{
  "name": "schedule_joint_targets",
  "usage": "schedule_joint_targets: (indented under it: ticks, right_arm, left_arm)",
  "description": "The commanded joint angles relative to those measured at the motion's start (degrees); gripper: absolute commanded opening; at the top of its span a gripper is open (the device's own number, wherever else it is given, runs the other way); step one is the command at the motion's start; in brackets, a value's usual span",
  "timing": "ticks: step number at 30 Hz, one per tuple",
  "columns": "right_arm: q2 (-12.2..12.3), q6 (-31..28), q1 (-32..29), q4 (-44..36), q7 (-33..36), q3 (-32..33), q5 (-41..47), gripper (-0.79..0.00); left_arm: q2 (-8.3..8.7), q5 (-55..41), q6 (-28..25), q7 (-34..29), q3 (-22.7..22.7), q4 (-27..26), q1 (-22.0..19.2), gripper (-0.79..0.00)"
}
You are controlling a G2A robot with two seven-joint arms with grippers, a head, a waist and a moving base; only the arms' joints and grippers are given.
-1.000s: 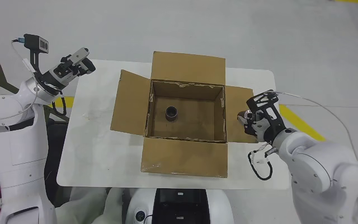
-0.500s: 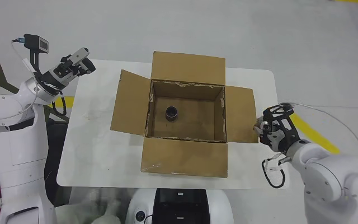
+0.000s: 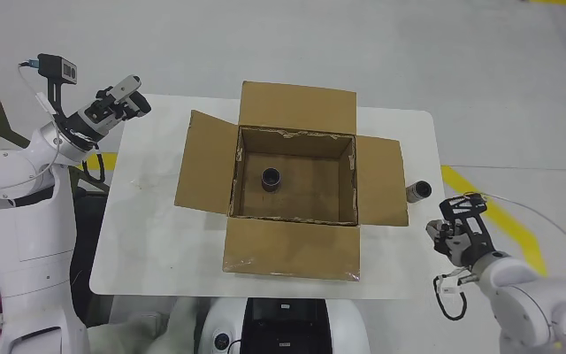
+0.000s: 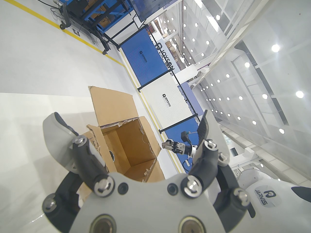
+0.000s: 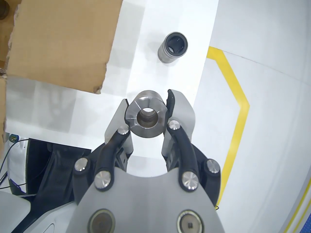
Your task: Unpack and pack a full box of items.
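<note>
You have the cardboard box (image 3: 292, 250) at centre frame on the white table (image 3: 150, 230), with all four flaps folded out. One dark cylinder (image 3: 270, 180) sits on the box floor, left of its middle. A second cylinder (image 3: 418, 190) lies on the table just beside the right flap. The left gripper (image 3: 119, 99) is at upper left, by the table corner. The right gripper (image 3: 442, 234) is at lower right, at the table's right edge.

Factory hall: yellow floor lines (image 4: 29, 10), blue partitions (image 4: 143, 56).

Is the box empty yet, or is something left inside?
Not empty. In the top view, one dark cylinder sits on the floor of the open box, flaps spread.
</note>
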Motion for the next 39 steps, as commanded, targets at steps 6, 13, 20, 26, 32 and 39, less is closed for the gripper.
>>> schedule_joint_targets:
  ticks: [6,13,20,26,32,39]
  right_arm:
    - [0.0,0.4,-1.7,4.4,-4.9,-0.1,0.5,-0.785]
    - [0.0,0.9,0.2,10.1,-9.1,-2.4,0.3,-0.785]
    - [0.0,1.4,3.1,15.0,-11.5,-6.0,-0.3,-0.785]
    - [0.1,1.9,6.2,19.6,-12.6,-8.5,-0.6,-0.785]
    - [0.1,2.3,9.0,23.8,-14.1,-10.4,-1.7,-0.785]
    - [0.2,3.4,11.8,27.2,-15.8,-11.3,-2.2,-0.785]
  left_arm:
    - [0.00,0.0,0.0,0.0,0.0,0.0,0.0,0.000]
    - [0.00,0.0,0.0,0.0,0.0,0.0,0.0,0.000]
    - [0.00,0.0,0.0,0.0,0.0,0.0,0.0,0.000]
    - [0.00,0.0,0.0,0.0,0.0,0.0,0.0,0.000]
    - [0.00,0.0,0.0,0.0,0.0,0.0,0.0,0.000]
    - [0.00,0.0,0.0,0.0,0.0,0.0,0.0,0.000]
